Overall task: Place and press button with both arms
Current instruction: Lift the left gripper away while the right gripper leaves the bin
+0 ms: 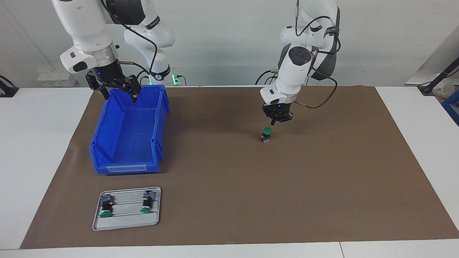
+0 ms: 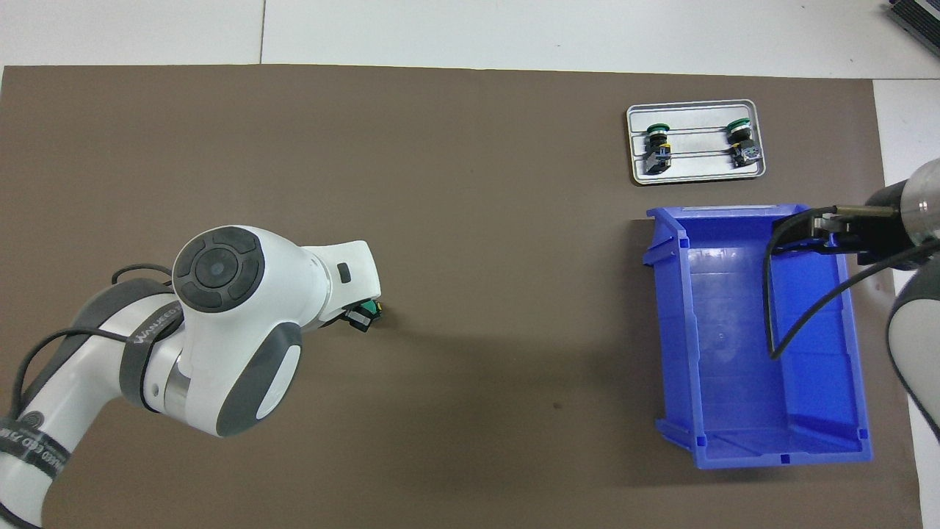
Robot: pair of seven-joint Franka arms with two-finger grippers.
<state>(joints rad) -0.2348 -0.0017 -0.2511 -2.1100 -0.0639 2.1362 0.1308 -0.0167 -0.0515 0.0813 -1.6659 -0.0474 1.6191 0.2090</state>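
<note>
A green-capped button (image 1: pixel 266 134) stands upright on the brown mat (image 1: pixel 322 179), toward the left arm's end of the table. My left gripper (image 1: pixel 273 123) points down with its fingers shut, close above the green cap, and holds nothing. In the overhead view the left gripper (image 2: pixel 359 320) covers most of the button (image 2: pixel 374 309). My right gripper (image 1: pixel 119 96) is open and empty. It hangs still over the tray-side end of the blue bin (image 1: pixel 127 168), and it also shows in the overhead view (image 2: pixel 816 226).
The blue bin (image 2: pixel 734 455) holds nothing. A grey tray (image 1: pixel 125 224) lies farther from the robots than the bin, also in the overhead view (image 2: pixel 694 175). Two more green-capped buttons (image 1: pixel 105 208) (image 1: pixel 146 204) lie on their sides in it.
</note>
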